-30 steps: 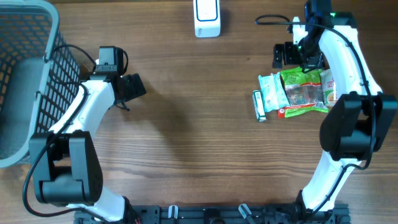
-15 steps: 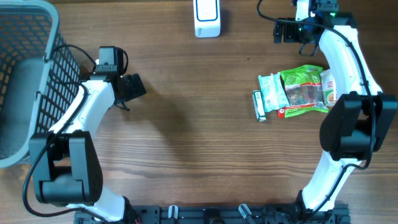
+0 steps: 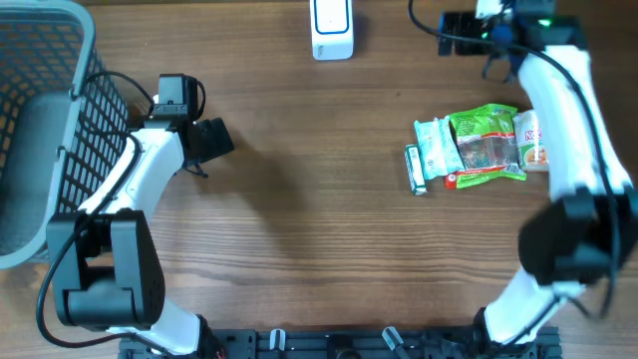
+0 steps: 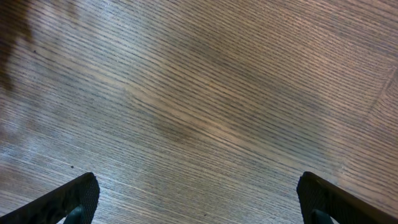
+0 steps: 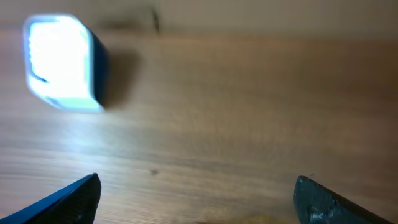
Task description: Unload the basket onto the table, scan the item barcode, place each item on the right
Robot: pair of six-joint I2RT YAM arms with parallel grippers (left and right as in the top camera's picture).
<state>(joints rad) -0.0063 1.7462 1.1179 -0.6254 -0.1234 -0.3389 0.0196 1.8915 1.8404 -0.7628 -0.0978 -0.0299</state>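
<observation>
I'm holding my left gripper (image 3: 211, 140) and right gripper (image 3: 457, 22) wide open, gripping nothing.
The left is hovering left of centre beside one basket (image 3: 60, 30); the right is hanging upper right, near one white scanner (image 3: 331, 30). Four items (image 3: 474, 148), as far as I can count, are lying piled centre right on the surface (image 3: 299, 199).

Open tabletop (image 3: 319, 199) between basket (image 3: 45, 110) and packets (image 3: 477, 148); likely scanner (image 3: 331, 30) rearward.

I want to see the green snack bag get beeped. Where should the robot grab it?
Probably the green snack bag by its far edge, coming straight down from above. It lies flat, with a pale packet against its left side and a red-and-white packet against its right, so that end looks freest.
</observation>
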